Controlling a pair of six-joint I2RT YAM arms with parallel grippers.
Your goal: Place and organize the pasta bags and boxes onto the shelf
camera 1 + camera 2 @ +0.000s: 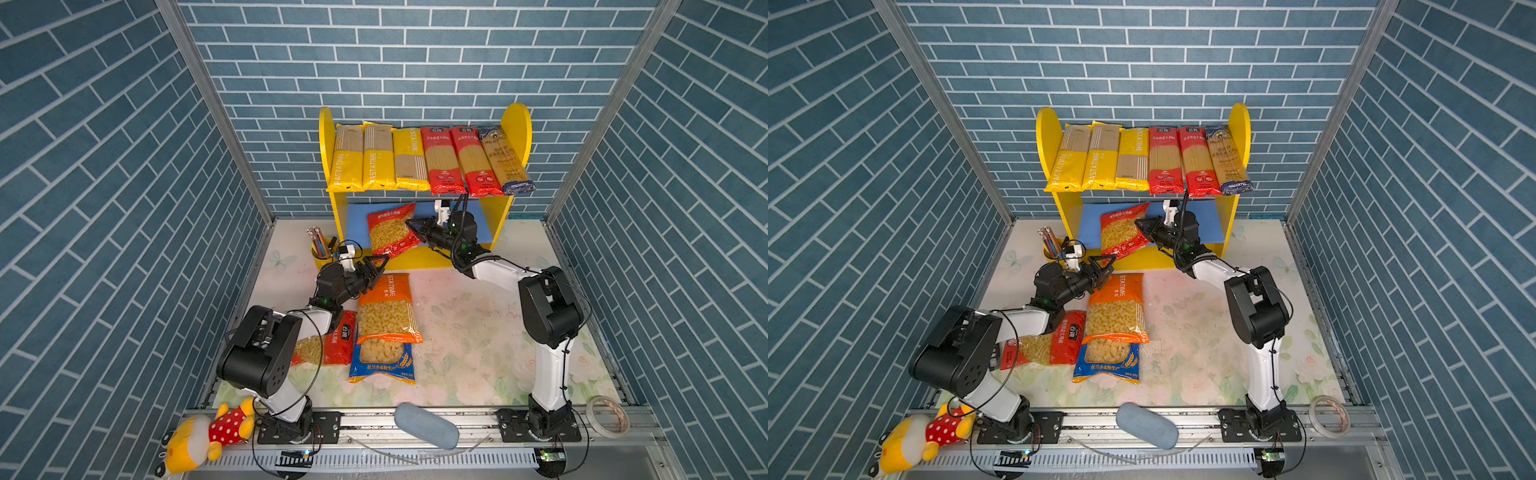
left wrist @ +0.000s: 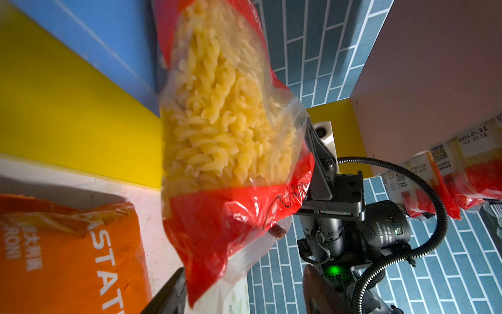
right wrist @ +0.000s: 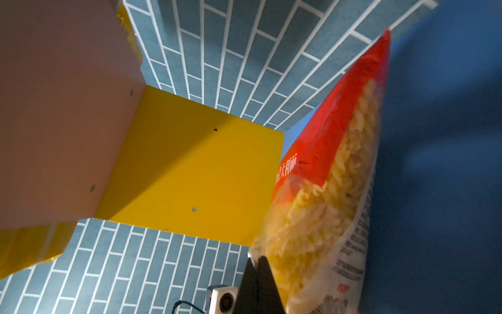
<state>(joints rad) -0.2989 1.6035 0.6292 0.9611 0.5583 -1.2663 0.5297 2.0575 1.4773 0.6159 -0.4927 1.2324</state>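
My right gripper (image 1: 409,224) (image 1: 1139,224) (image 3: 256,261) is shut on the side edge of a red bag of spiral pasta (image 1: 390,228) (image 1: 1123,228) (image 2: 222,122) (image 3: 326,204). It holds the bag tilted over the blue lower board (image 1: 357,220) of the shelf (image 1: 326,124). My left gripper (image 1: 380,266) (image 1: 1106,266) (image 2: 244,285) is open just below the bag's low corner, which hangs between its fingers without being pinched. An orange macaroni bag (image 1: 386,307) (image 2: 54,244) lies flat under that gripper. Several spaghetti packs (image 1: 415,158) lie in a row on the upper board.
A blue macaroni bag (image 1: 382,361) lies partly under the orange one, and a red bag (image 1: 340,340) lies under my left arm. A yellow pencil cup (image 1: 322,249) stands left of the shelf. A plush toy (image 1: 208,432), grey pad (image 1: 426,424) and tape roll (image 1: 609,415) sit along the front rail.
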